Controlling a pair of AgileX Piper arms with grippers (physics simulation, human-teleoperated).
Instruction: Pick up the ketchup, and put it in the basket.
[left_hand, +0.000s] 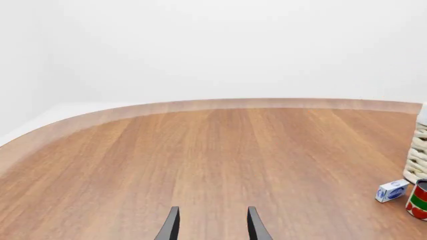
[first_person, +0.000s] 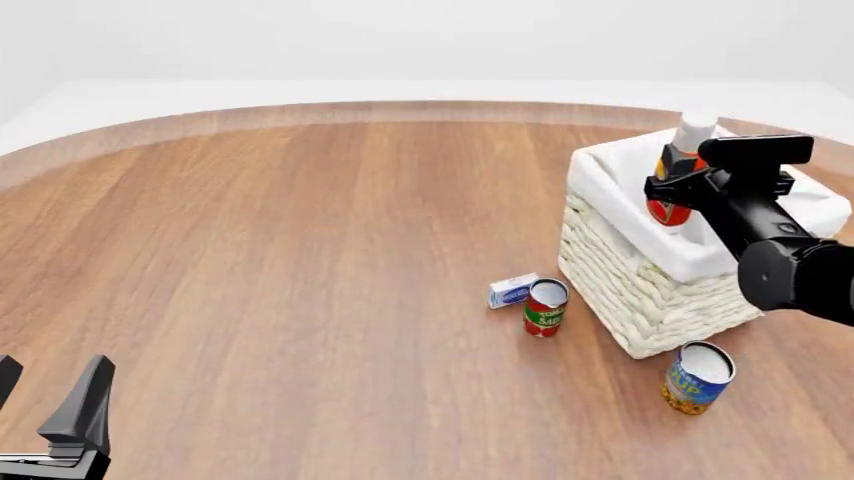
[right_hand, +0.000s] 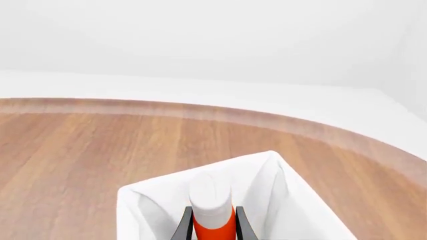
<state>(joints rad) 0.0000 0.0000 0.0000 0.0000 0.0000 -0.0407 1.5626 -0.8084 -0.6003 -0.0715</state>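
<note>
Both grippers differed: my right (first_person: 678, 190) held the ketchup (first_person: 682, 165) over the basket (first_person: 627, 290); my left (left_hand: 212, 227) sat wide apart.

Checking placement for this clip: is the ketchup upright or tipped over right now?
Upright. The ketchup is held cap-up over the basket by the right gripper; the right wrist view shows both fingers against its sides.

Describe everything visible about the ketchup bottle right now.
The orange-red plastic-looking ketchup squeeze bottle has a tall white cap and a red printed label. It stands roughly upright, cap up, held in the air over the open top of the square cream wicker basket with white cloth liner. The right end effector is shut on its body, one finger on each side; its lower part is hidden. Nothing else visibly touches it.
</note>
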